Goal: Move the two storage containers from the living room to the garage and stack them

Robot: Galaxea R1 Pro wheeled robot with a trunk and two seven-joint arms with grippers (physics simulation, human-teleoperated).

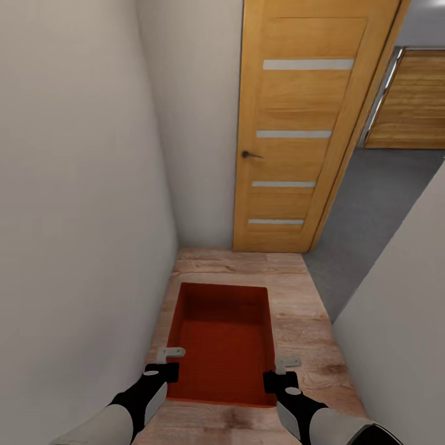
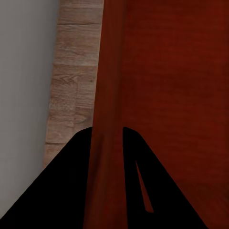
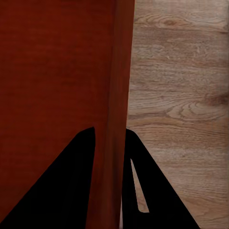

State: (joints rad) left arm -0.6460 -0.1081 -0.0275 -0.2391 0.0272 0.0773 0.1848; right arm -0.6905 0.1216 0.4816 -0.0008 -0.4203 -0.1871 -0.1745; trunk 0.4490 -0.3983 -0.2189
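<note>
No writing or labels were legible anywhere. A red-orange storage container was carried low ahead of the robot over a light wood plank floor in a narrow corridor, held by both arms. The left end effector was clamped on the container's left wall, the right end effector on its right wall. A white wall stood close on the left and another white wall on the right; a wooden door with frosted strips stood ahead, grey carpet beyond the opening beside it. The left wrist view showed black fingers straddling the thin wall; the right wrist view showed fingers either side of the other wall.
</note>
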